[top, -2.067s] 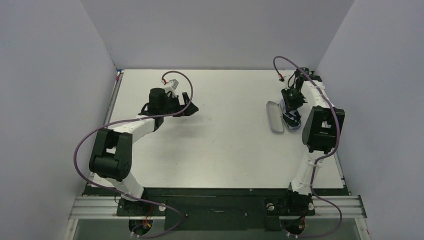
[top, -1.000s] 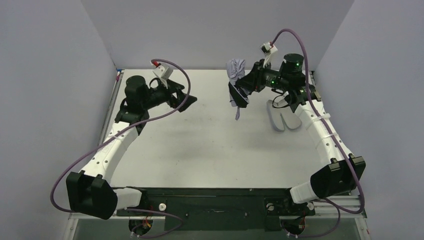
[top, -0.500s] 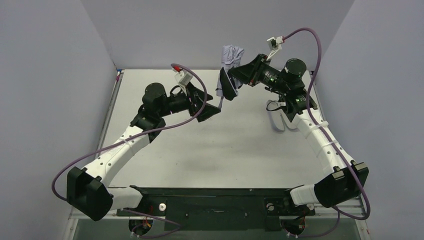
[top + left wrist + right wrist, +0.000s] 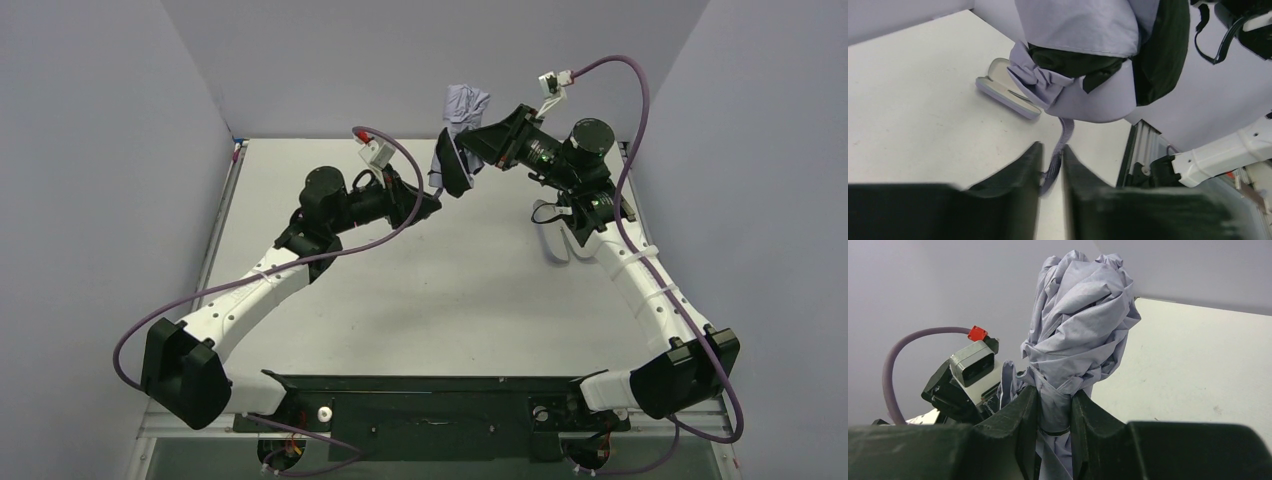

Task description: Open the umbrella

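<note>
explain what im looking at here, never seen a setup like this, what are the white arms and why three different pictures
These are two robot arms bolted to the near edge of a white table. The wide picture comes from a fixed camera above and behind them. The other two come from small cameras on each wrist, so each shows that arm's own black fingers. The right gripper is clamped on a folded lavender umbrella, held up in the air. The left gripper is closed on its hanging strap. An open lavender case lies on the table.
</note>
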Tool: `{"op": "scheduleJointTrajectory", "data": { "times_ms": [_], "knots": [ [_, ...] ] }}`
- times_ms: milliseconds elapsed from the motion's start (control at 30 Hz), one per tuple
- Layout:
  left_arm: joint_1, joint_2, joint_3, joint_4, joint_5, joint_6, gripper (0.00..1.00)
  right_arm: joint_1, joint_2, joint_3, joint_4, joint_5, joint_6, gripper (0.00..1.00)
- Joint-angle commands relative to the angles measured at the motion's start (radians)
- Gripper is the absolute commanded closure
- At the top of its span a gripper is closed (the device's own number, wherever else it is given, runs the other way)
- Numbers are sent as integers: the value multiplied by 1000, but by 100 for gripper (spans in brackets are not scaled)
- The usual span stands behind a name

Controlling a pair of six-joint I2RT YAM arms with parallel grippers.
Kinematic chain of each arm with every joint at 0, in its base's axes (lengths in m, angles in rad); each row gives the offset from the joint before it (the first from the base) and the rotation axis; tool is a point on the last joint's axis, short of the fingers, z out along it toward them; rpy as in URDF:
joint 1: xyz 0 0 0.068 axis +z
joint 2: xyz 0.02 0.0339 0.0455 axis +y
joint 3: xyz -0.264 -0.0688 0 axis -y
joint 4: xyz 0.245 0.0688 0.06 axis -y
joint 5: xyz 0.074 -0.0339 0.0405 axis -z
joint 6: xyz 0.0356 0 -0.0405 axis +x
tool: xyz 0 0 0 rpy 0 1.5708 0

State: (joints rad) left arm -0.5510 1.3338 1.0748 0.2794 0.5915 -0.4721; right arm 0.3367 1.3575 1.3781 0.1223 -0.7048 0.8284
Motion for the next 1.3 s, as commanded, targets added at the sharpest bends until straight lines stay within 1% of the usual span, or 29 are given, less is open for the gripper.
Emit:
{"op": "scheduleJointTrajectory", "data": {
  "times_ms": [0, 33, 333, 567, 700, 733, 767, 800, 833, 867, 900, 967, 1100, 1167, 1267],
  "knots": [
    [-6, -13, 4, 67, -5, 1, 94, 9, -53, 49, 103, 46, 13, 100],
    [-8, -15, -3, 67, -2, 7, 100, 9, -49, 53, 87, 53, 5, 100],
    [-27, -33, -49, 50, 34, 45, 100, -42, -17, 109, 63, 124, 8, 100],
    [-44, -45, -94, 40, 45, 59, 100, -66, 6, 157, 73, 130, 10, 100],
    [-53, -62, -118, 44, 84, 74, 100, -80, 14, 172, 85, 119, 5, 100],
    [-52, -66, -119, 47, 109, 79, 93, -82, 15, 172, 92, 110, 2, 100],
    [-51, -75, -117, 50, 122, 80, 84, -82, 15, 168, 96, 96, -1, 100],
    [-44, -78, -110, 52, 155, 83, 64, -82, 13, 157, 108, 85, -6, 100],
    [-39, -84, -105, 54, 171, 85, 56, -81, 12, 149, 116, 60, -10, 100],
    [-24, -86, -89, 49, 203, 85, 46, -81, 7, 132, 129, 47, -17, 100],
    [-13, -90, -79, 46, 215, 81, 41, -80, 3, 121, 135, 23, -21, 100],
    [25, -92, -47, 45, 260, 57, 36, -76, -8, 92, 160, -16, -24, 100],
    [114, -85, 28, 35, 341, 20, 30, -62, -34, 44, 206, -81, -37, 100],
    [140, -71, 57, 39, 390, 1, 26, -53, -43, 27, 234, -108, -36, 100],
    [151, -36, 100, 68, 452, -38, 23, -40, -49, 11, 250, -133, -37, 100]
  ]
}}
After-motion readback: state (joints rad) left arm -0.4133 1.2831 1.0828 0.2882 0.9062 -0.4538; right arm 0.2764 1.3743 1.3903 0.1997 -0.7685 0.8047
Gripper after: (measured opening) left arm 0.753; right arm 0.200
